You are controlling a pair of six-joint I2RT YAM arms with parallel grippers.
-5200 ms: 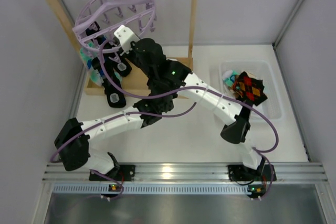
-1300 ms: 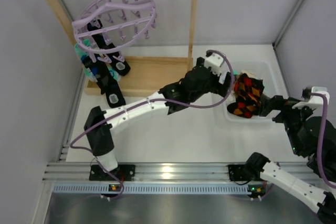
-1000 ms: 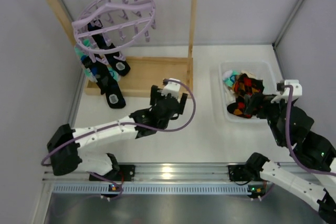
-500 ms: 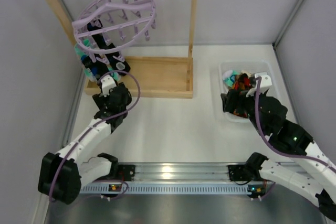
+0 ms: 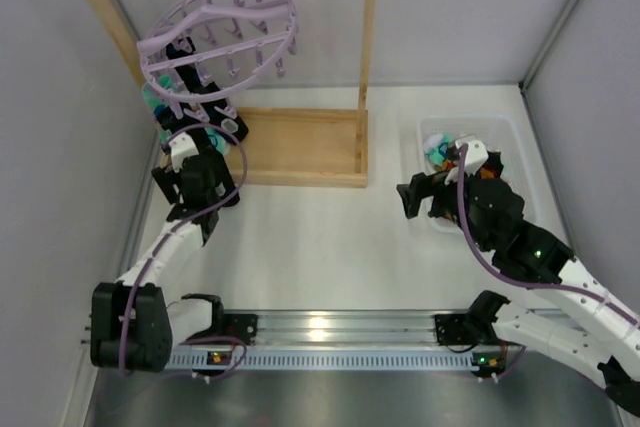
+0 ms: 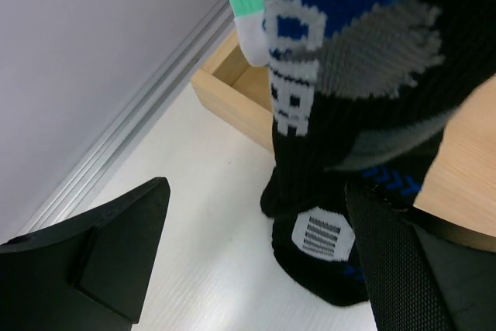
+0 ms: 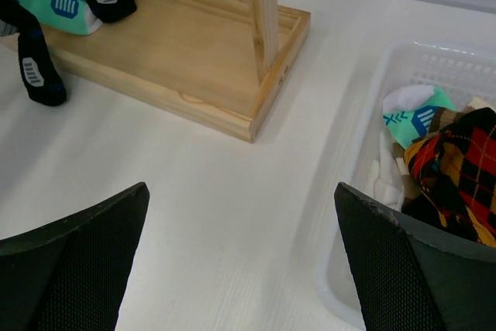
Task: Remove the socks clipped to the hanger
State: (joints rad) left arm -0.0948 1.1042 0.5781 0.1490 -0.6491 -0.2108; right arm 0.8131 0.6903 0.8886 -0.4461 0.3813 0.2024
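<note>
The lavender ring hanger (image 5: pixel 215 37) hangs from the wooden rail, with several socks (image 5: pixel 190 122) clipped under its left side. My left gripper (image 5: pixel 195 162) is open just below them. In the left wrist view a black sock toe (image 6: pixel 325 238) with a white label hangs close to the right finger (image 6: pixel 403 269) of that gripper (image 6: pixel 257 187). A blue, white and grey patterned sock (image 6: pixel 349 36) hangs above it. My right gripper (image 5: pixel 418 195) stands open and empty over the table left of the bin (image 5: pixel 500 127). In its own view it (image 7: pixel 240 187) holds nothing.
The wooden rack has a tray-like base (image 5: pixel 300 147) and an upright post (image 7: pixel 263 5). The white bin (image 7: pixel 372 114) holds an argyle sock (image 7: pixel 457 160) and a teal-and-white sock (image 7: pixel 415 114). Grey walls stand close on the left and right.
My left arm has swung from near the bin across to the hanging socks. My right gripper has moved left off the bin, and the argyle sock now lies in it.
</note>
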